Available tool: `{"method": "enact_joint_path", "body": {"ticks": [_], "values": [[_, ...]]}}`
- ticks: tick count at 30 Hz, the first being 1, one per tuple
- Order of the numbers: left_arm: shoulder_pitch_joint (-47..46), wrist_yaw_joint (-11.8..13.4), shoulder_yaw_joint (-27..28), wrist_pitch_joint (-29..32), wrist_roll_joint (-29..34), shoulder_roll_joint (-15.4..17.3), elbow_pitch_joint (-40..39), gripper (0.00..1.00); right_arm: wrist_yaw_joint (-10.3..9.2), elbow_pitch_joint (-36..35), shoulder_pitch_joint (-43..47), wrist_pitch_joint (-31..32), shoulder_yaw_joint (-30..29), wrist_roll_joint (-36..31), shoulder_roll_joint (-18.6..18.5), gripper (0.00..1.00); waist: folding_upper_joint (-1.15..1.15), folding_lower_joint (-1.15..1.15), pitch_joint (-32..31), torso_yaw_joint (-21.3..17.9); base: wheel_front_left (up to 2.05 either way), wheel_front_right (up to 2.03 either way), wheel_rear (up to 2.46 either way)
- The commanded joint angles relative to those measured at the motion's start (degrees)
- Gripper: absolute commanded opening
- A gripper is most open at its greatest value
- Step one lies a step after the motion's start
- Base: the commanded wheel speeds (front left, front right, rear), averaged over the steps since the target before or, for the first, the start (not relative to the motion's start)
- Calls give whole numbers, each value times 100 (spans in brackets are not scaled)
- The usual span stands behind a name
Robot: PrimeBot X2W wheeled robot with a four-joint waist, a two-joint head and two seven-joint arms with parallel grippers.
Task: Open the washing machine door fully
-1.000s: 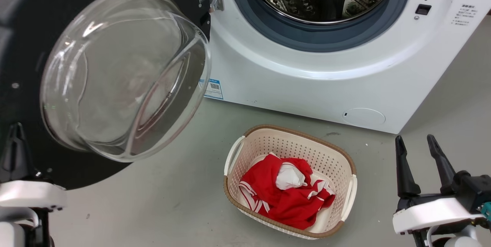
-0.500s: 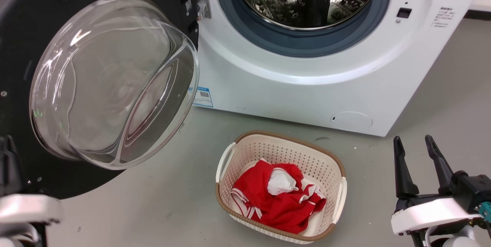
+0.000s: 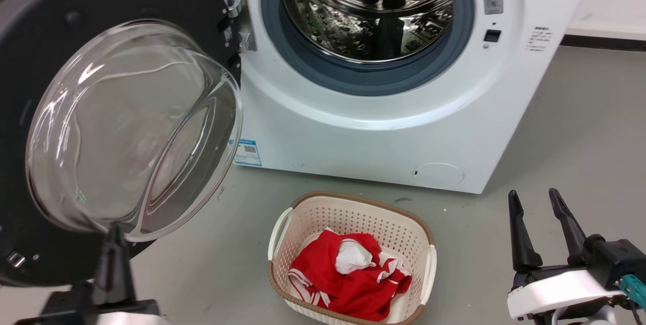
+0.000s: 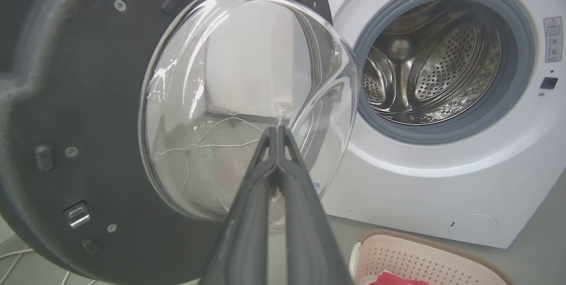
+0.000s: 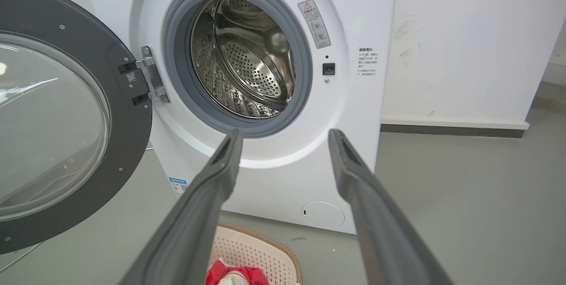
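The left claw (image 4: 277,131) is pressed together, its two fingers meeting at the tips with nothing between them; the tips point at the lower part of the glass bowl of the washing machine door (image 3: 121,123), and whether they touch the glass cannot be told. The right claw (image 3: 534,195) stands apart, its fingers spread wide and holding nothing; it hovers over the floor (image 3: 580,128), off the right front corner of the washing machine (image 3: 378,133), touching nothing. The door hangs on its metal hinge (image 3: 237,12) at the left of the washing machine's opening, swung well out from the front, its inner side and bowl facing the robot; the steel drum (image 3: 368,12) and the grey rubber ring (image 3: 363,80) lie bare. A basket (image 3: 353,198) with a red cloth (image 3: 348,284) sits on the floor before the washing machine.
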Motion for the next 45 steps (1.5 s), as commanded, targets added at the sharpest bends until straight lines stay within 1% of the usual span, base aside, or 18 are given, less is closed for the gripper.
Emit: {"method": "enact_joint_path", "body": {"ticks": [1,2,3,4,9,12,23,31,45], "values": [[60,-66,-110,-13,31,-62,-27,46,-4,-15,66,-43,28,13,9,100,0,0,-78,-106,0,0,0],[72,-87,-193,-13,59,-117,-33,76,-4,-22,78,-45,36,5,9,100,0,0,-96,-146,0,0,0],[74,-107,-276,-13,77,-162,-37,96,-4,-33,80,-50,40,-1,9,100,0,0,-114,-188,0,0,0],[63,-100,-348,-13,99,-193,-57,100,-3,-44,83,-50,50,-15,8,100,0,0,-133,-231,0,0,0],[-125,-156,-632,-13,159,-301,5,100,-4,-107,99,-3,76,-74,8,100,0,0,-184,-460,0,0,0],[-212,-186,-744,-13,213,-312,45,100,-4,-148,73,8,119,-121,9,100,0,0,-199,-636,0,0,0],[-226,-181,-701,-13,212,-359,31,100,-4,-279,197,64,90,-222,9,100,0,0,-196,-1041,0,0,0],[-255,-209,-673,-13,276,-375,116,100,-4,-220,190,49,149,-172,9,100,0,0,-192,-1108,0,0,0],[-316,-190,-662,-13,286,-399,217,100,-4,-133,109,52,159,-131,9,100,0,0,-190,-1088,0,0,0]]}}
